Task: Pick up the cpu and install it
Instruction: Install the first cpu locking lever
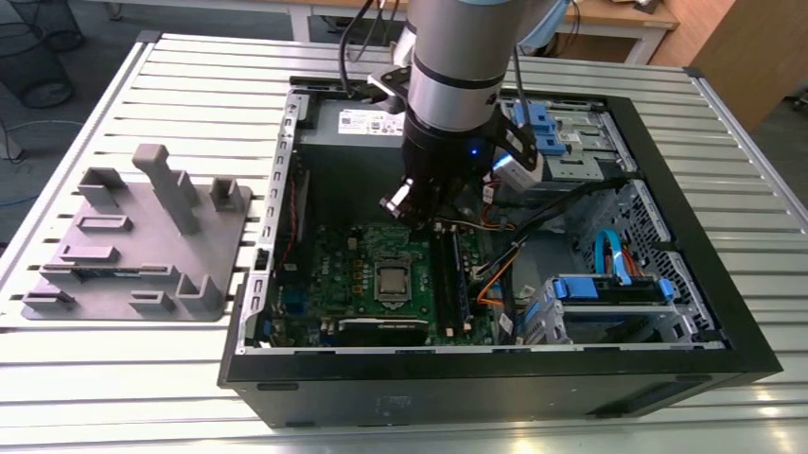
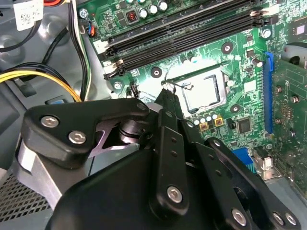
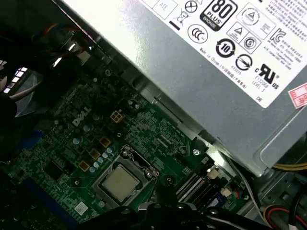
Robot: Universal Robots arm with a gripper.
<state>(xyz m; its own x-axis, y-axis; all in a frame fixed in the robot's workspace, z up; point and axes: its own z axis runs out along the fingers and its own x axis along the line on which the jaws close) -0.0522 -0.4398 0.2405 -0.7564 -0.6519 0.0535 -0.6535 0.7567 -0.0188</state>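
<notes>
Lying on its side on the ribbed pale metal tabletop (image 1: 151, 378), the black desktop computer case (image 1: 505, 388) has its side panel off, which turns the green motherboard (image 1: 341, 274) upward so that an arm can come at it from above. A grey moulded parts holder (image 1: 139, 236) sits on the tabletop at the exterior view's left, well apart from where the arm works. The silver and black robot arm (image 1: 461, 66) stands nearly upright over the open case, its wrist reaching down inside, beside the grey boxy power supply (image 3: 206, 72) at the case's far wall. The black claw (image 1: 423, 203) hangs above the board, near the socket but apart from it; its linkage crowds the second wrist view, and it is closed on nothing. The cpu (image 3: 118, 183), a small flat square chip with a dull silver-grey top, already lies seated in the socket on the motherboard, framed by the silver metal socket bracket (image 3: 139, 165), so it appears placed and no longer carried.
</notes>
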